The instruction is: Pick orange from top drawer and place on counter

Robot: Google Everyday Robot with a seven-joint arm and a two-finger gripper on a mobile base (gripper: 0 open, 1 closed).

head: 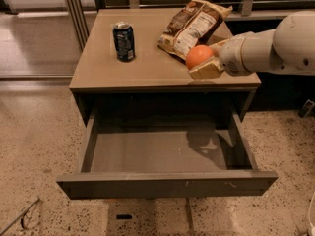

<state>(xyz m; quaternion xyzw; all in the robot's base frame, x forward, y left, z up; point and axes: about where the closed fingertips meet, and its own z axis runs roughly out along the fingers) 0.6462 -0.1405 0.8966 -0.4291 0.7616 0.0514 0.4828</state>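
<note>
Gripper (201, 59): clamped on the orange (199, 56), just beside the chip bag (193, 26).
Orange: inside the grip, over the counter (147, 68), right front part.
Top drawer (167, 183): open.

Office or lab-like room: speckled terrazzo floor (39, 132), grey metal posts (76, 14), tan glossy table (147, 68); the robot's hand (204, 61) grips a round orange (198, 54) over its front edge.

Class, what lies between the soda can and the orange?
In the camera view: bare counter, then a corner of the snack bag beside the orange, held by the gripper near the counter's right front.
</note>
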